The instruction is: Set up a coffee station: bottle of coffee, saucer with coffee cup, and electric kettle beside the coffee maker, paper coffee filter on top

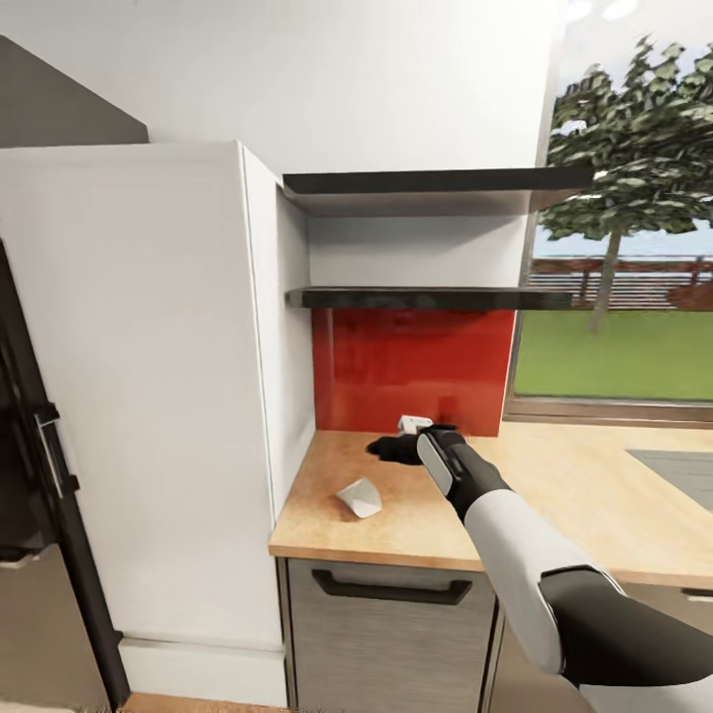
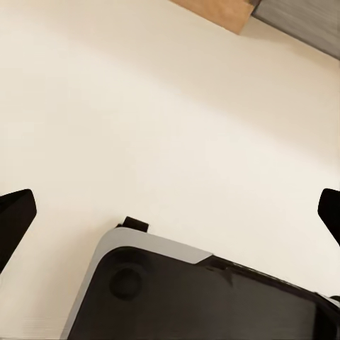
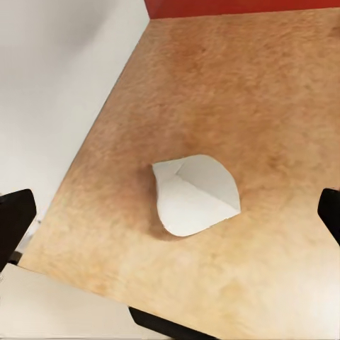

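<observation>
The paper coffee filter, a small white folded cone, lies on its side on the beige countertop near the left end. My right gripper hovers just behind and above it, toward the red wall panel. In the right wrist view the filter sits between the widely spread black fingertips, so that gripper is open and holds nothing. Two dark kitchen shelf boards hang above the counter. My left gripper is open over a pale surface. The coffee maker, bottle of coffee, saucer, coffee cup and electric kettle are out of view.
A tall white cabinet side walls off the counter's left end. A red backsplash stands behind it and a window is at the right. A grey inset sits in the counter at far right. Grey drawer front below.
</observation>
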### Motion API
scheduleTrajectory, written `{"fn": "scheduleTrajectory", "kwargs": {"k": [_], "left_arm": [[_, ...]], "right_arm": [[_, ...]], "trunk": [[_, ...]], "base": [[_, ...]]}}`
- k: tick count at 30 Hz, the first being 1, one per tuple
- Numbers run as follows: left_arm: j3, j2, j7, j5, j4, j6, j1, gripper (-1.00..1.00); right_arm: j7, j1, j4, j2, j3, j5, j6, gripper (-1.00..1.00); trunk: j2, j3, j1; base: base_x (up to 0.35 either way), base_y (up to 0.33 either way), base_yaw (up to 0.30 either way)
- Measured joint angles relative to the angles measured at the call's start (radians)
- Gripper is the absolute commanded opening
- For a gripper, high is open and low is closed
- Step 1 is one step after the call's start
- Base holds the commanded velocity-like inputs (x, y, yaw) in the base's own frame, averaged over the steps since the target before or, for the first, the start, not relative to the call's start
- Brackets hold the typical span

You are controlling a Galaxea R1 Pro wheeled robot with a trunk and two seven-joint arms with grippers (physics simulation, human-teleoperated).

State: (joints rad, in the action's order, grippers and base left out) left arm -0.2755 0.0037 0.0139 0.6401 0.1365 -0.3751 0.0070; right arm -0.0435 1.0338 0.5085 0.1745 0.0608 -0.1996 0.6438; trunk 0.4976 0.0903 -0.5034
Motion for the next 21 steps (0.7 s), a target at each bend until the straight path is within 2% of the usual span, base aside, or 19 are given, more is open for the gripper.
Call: {"fn": "scheduleTrajectory", "kwargs": {"k": [12, 13, 14, 21], "left_arm": [[0.0, 0.0, 0.0, 0.0, 0.0, -0.002, 0.0, 1.0], [0.0, 0.0, 0.0, 0.0, 0.0, -0.001, 0.0, 1.0], [0.0, 0.0, 0.0, 0.0, 0.0, -0.001, 0.0, 1.0], [-0.001, -0.001, 0.0, 0.0, 0.0, -0.003, 0.0, 1.0]], "right_arm": [[0.058, 0.0, -0.042, 0.0, -0.011, -0.002, -0.057, 1.0], [0.059, 0.0, -0.043, 0.0, -0.013, -0.002, -0.059, 1.0], [0.063, 0.0, -0.045, 0.0, -0.052, 0.001, -0.086, 1.0], [0.065, 0.0, -0.118, 0.0, -0.074, 0.002, -0.127, 1.0]], "trunk": [[0.0, -0.011, 0.0], [0.0, -0.012, 0.0], [0.0, -0.012, 0.0], [0.007, -0.016, -0.004]], "base": [[0.0, 0.0, 0.24], [0.0, 0.0, 0.026], [0.0, 0.0, 0.017], [0.0, 0.0, 0.005]]}}
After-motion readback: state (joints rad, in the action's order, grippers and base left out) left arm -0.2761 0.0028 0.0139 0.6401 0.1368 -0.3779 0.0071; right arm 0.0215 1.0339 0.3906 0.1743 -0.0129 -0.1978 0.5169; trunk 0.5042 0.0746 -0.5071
